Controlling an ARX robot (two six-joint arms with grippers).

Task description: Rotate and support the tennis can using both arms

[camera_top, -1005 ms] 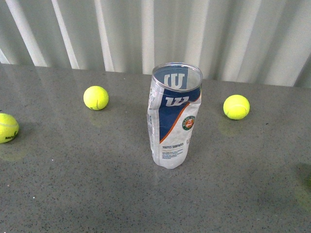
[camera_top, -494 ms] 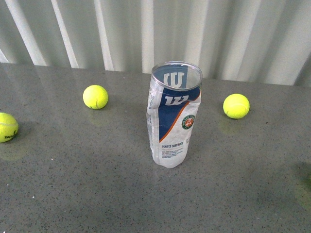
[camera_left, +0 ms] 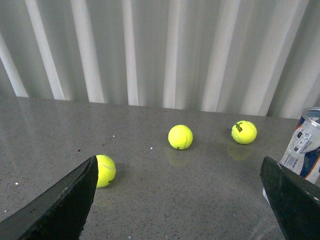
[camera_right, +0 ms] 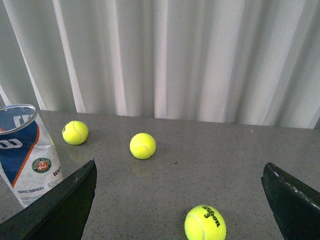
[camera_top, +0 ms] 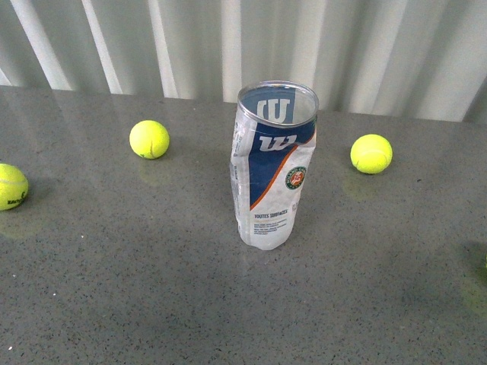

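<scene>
The tennis can (camera_top: 272, 167) stands upright on the grey table in the front view, open metal rim up, its clear wall dented, label with white W facing me. Neither arm shows in the front view. In the left wrist view the can (camera_left: 305, 150) is at the edge, just beyond one black finger (camera_left: 295, 200); my left gripper (camera_left: 180, 200) is open and empty. In the right wrist view the can (camera_right: 27, 155) stands beside one finger (camera_right: 60, 210); my right gripper (camera_right: 180, 205) is open and empty.
Several yellow-green tennis balls lie on the table, among them one far left (camera_top: 11, 186), one behind left of the can (camera_top: 149, 139), one behind right (camera_top: 371, 153). A ball marked 3 (camera_right: 205, 223) lies between my right fingers. A white corrugated wall (camera_top: 243, 46) closes the table's back.
The front view has shifted: the can and balls sit slightly higher in the picture. The can stays upright in the same place among the balls.
</scene>
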